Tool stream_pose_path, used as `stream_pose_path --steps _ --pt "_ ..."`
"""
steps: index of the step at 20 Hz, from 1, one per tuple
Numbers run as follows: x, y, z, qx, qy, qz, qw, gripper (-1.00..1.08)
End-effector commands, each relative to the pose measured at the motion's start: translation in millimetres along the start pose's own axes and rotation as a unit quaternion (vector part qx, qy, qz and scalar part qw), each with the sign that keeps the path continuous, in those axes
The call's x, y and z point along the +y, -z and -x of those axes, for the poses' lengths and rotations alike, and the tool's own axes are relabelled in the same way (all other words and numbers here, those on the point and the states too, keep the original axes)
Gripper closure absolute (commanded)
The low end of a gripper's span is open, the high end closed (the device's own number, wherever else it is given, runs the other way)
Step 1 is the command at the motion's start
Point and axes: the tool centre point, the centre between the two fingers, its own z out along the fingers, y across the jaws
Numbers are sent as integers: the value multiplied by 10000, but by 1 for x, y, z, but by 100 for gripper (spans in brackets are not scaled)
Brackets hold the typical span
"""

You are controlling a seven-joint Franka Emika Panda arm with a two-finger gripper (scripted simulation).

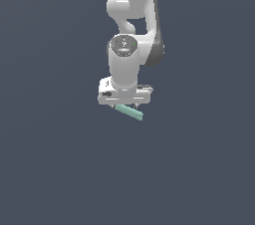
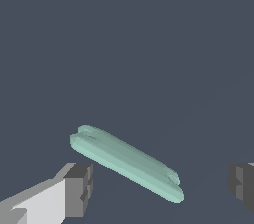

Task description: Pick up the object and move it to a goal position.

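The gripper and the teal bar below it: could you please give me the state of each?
Gripper: open, fingers wide apart, one on each side of the bar, neither touching it.
Teal bar: lying flat, set at a slant across the gap between the fingers, not gripped.

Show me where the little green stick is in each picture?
Exterior view: the green stick lies slanted just under the white gripper, near the picture's middle.
Wrist view: the stick lies slanted between the two grey fingertips, touching neither.
Shared landmark: the gripper, open around it in both views.
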Motion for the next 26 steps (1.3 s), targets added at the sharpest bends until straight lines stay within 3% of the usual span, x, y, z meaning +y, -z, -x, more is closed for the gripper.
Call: stream_pose_path --steps 1,7,13,19,26 --pt "0 -3 1 5 196 2 9998 -92" --pt "-1 -12 7 25 860 9 9963 -92" --pt "-3 -23 13 51 1690 16 9856 -92" --pt "-5 -34 20 80 2515 22 9678 -92" --pt "-9 -45 29 118 3458 29 9382 -92"
